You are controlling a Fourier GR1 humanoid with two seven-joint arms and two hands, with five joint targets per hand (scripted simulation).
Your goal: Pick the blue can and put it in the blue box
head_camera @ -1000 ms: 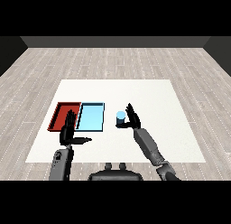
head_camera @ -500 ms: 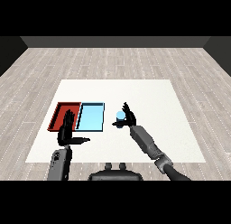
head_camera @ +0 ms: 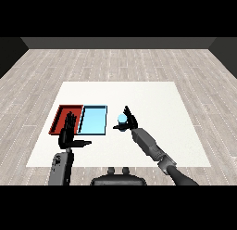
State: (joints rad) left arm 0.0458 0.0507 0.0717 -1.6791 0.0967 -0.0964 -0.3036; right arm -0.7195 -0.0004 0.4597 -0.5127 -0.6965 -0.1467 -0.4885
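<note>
The right hand (head_camera: 128, 121) curls round the blue can (head_camera: 121, 118), just right of the blue tray (head_camera: 93, 120). The left hand (head_camera: 68, 134) rests released, fingers straight, over the red tray (head_camera: 62, 114) on the worktop (head_camera: 152, 99).

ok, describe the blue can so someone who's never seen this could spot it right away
Start at the white table and find the two trays lying side by side near its left part: the red tray, then the light blue tray. Just right of the light blue tray stands the blue can, with the right robot hand around it. It is the only small upright thing, outside both trays.
</note>
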